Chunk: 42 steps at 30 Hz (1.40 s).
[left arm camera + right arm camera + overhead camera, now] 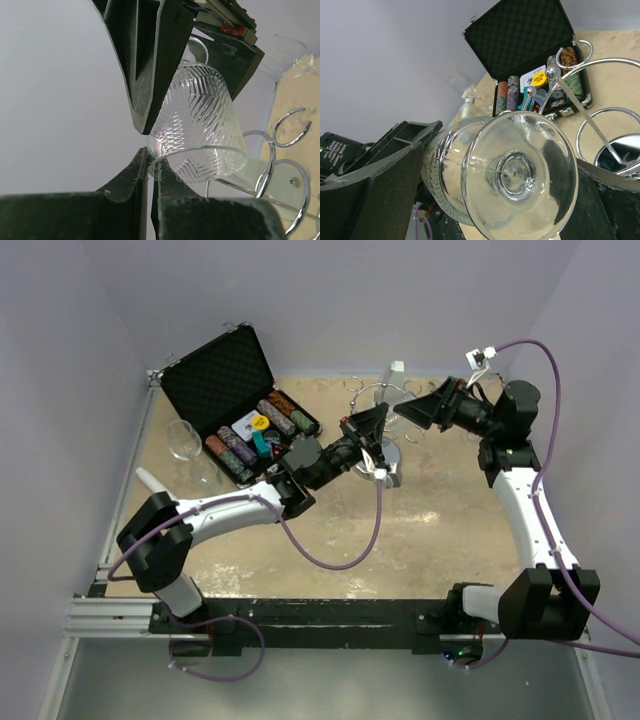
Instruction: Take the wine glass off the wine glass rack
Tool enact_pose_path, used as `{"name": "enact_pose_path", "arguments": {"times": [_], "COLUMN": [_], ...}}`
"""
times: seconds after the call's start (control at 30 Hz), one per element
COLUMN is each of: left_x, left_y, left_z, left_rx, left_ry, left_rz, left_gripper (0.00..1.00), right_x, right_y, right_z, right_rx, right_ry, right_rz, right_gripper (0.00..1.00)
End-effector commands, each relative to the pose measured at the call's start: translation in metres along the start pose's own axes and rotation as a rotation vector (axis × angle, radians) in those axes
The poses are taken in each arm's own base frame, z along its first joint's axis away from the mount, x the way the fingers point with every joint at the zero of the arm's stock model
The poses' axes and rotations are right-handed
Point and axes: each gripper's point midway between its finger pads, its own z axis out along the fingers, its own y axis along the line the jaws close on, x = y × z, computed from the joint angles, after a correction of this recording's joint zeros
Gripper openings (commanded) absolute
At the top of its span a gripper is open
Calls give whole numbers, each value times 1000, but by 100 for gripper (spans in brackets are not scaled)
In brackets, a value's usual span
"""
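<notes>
The wine glass (200,125), clear with a cut pattern, lies tilted beside the wine glass rack's chrome loops (280,160). My left gripper (150,152) is shut on its rim, one finger inside and one outside. The right gripper's dark fingers (145,75) stand on either side of the bowl. In the right wrist view the glass's round foot (520,175) faces the camera between the open right gripper (515,155). From above, the glass (400,422) sits between the left gripper (378,435) and the right gripper (418,412), over the rack (392,468).
An open black case of poker chips (240,390) stands left of the rack. Other clear glasses (185,440) stand at the far left of the table. Purple walls close in on three sides. The left arm's cable (340,560) loops over the table's middle.
</notes>
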Motion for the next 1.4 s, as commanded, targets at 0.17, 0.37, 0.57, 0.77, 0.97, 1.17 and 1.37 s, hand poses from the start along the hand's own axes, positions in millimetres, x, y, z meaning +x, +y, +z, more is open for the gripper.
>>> {"name": "enact_pose_path", "arguments": {"times": [0.17,0.37,0.57,0.77,0.97,1.17,1.37], "left_x": [13,10,-20,-6,-14,-14,-6], "left_y": [87,105,107,119,133,143,149], "left_z": [-11,-22,-10,26,38,43,45], "left_rx": [-137,-196,-215,-323,-337,-347,-345], "left_ry": [137,90,-102,-71,-106,-87,-71], "left_rz": [-237,-285,-348,-477,-606,-673,-674], "left_gripper": [0,0,0,0,0,0,0], "right_x": [-10,3,8,15,17,14,11], "right_y": [7,13,18,33,30,33,38], "right_z": [-5,-2,8,20,21,21,17], "right_rx": [16,-89,-162,-221,-211,-226,-225], "right_ry": [-15,49,98,126,108,100,78], "right_rz": [-134,-101,-47,-59,-45,-72,-154], "right_gripper": [98,98,98,98,98,98,98]}}
